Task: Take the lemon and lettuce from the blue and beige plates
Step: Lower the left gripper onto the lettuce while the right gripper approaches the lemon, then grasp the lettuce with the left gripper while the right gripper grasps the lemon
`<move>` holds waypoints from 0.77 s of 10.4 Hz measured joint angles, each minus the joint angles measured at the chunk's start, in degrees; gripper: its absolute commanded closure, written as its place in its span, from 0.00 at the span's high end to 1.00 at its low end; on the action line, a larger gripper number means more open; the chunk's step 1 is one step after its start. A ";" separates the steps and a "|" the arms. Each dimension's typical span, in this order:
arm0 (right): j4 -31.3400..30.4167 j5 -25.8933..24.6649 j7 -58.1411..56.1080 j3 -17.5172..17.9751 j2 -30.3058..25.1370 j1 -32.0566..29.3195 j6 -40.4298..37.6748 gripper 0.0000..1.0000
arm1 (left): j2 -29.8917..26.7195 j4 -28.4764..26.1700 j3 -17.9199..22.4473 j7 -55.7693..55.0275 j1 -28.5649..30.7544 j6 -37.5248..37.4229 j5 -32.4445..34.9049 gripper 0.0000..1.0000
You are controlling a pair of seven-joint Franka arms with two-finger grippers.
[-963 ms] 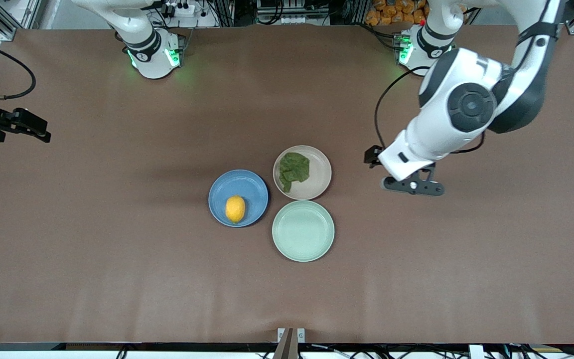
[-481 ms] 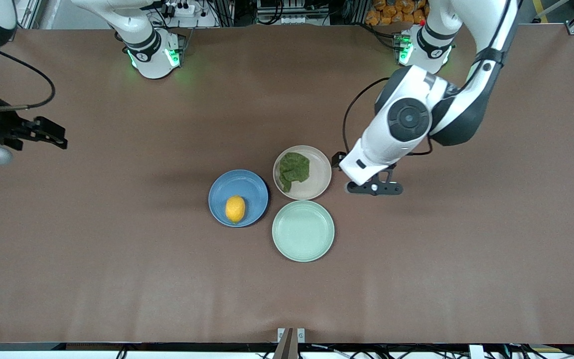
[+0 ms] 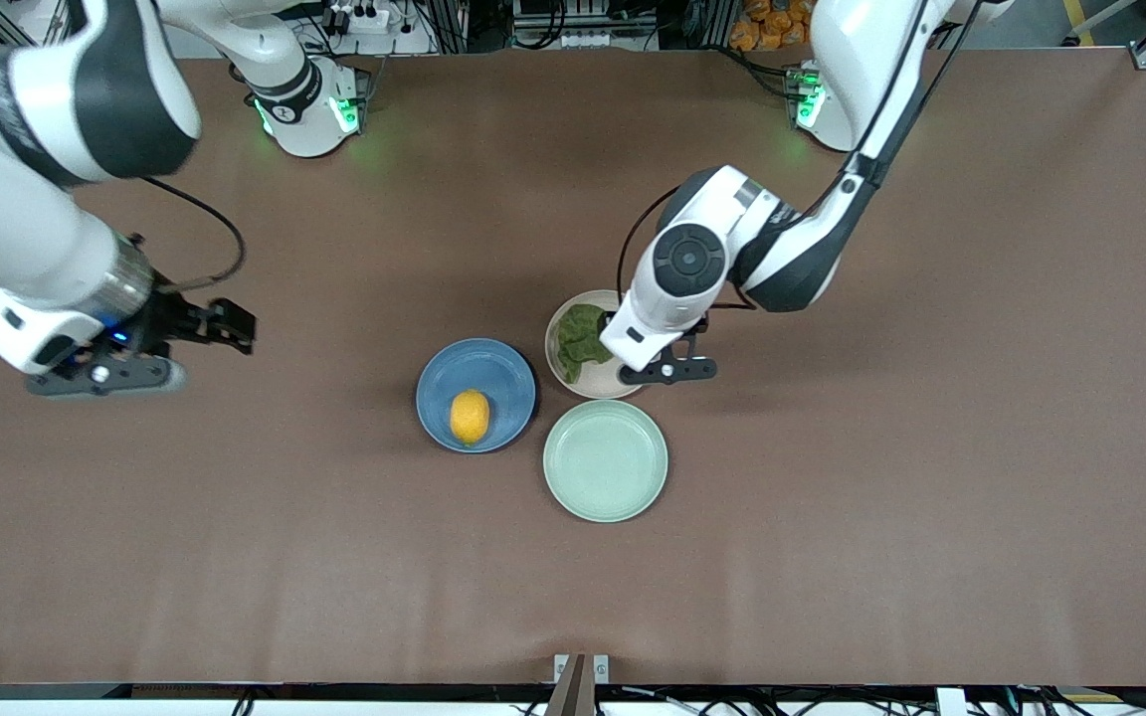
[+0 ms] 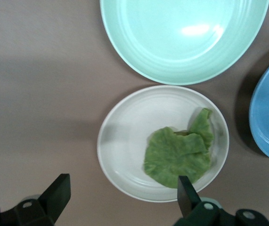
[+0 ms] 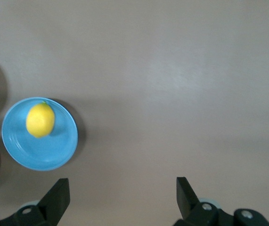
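We log both arms closing in. Left end effector (image 4: 120,200), wide, now over beige plate (image 3: 633,383); lettuce (image 3: 583,338) at its 9 o'clock. Right end effector (image 5: 120,197), wide, over tabletop (image 3: 832,547); lemon (image 3: 470,417) rests on blue plate (image 3: 503,368). Grasps don't look imminent yet.

- Even, fairly bright overhead light; the brown table (image 3: 832,557) shows faint pale streaks toward the front camera.
- Soft shadows only: a dim one beside the blue plate (image 3: 476,395), a darker crescent along its rim in the right wrist view.
- A white glare patch sits on the mint plate (image 4: 186,37) in the left wrist view.
- Green lamps glow at both arm bases, tinting the table nearby.
- The right arm (image 3: 46,199) looks smeared by motion blur.
- Wrist views are slightly soft; finger bases at their edges are out of focus.
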 measured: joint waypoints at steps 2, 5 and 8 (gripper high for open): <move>-0.02 0.00 1.65 0.04 3.75 2.32 3.51 1.00 | 2.81 -0.02 0.05 -5.05 -2.53 2.54 0.89 1.00; -0.07 0.11 8.08 0.08 7.65 5.55 4.38 1.00 | 7.10 0.00 0.21 -10.72 -6.40 7.36 3.46 1.00; -0.10 1.02 14.84 0.09 12.42 8.77 9.06 1.00 | 8.07 0.06 0.45 -11.76 -7.13 9.82 3.53 1.00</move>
